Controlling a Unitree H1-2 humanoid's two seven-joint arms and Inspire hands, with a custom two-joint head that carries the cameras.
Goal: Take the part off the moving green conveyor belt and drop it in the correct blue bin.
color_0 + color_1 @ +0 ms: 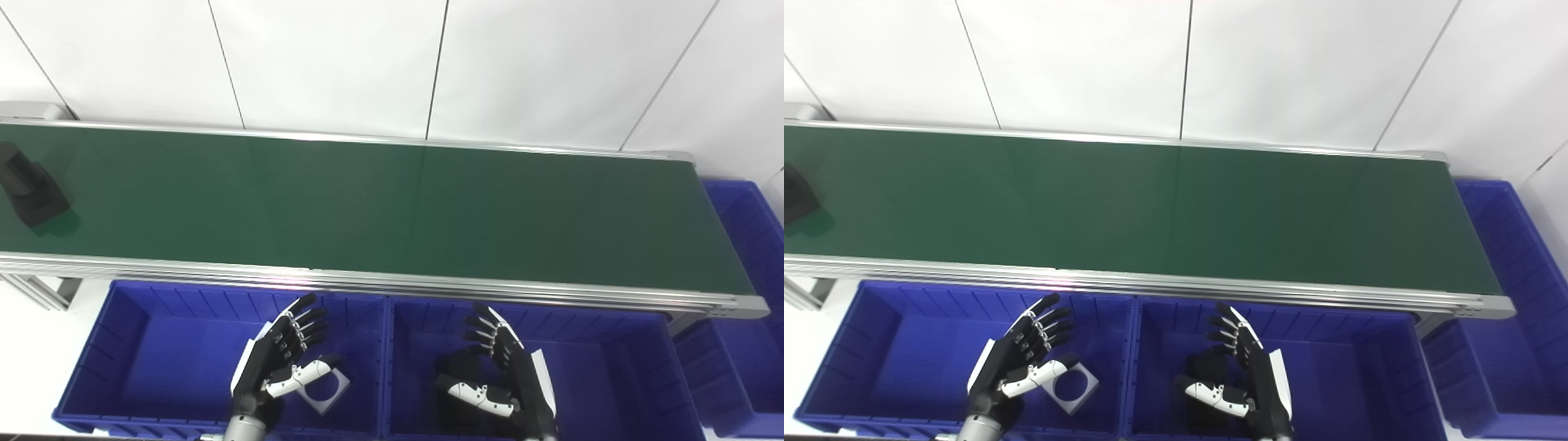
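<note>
While most of the long green conveyor belt (380, 208) lies bare, a dark blocky part (27, 190) is seen at its far left edge. Both the left hand (282, 361) and right hand (502, 373) are held spread wide, empty, over two blue plastic bins: a white square plate with a round hole (324, 389) in the left bin (122, 343), a dark part (456, 367) in the right bin (612, 367).

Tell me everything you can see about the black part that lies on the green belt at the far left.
The black part looks like matte dark plastic or metal: a flat, roughly square base with a rounded, cylinder-like piece rising from it. It rests on the green conveyor belt at its far left end, near the middle of the belt's width, casting a faint reflection. Nothing else touches it; both hands are far from it. In the right eye view the picture edge cuts it off.
</note>
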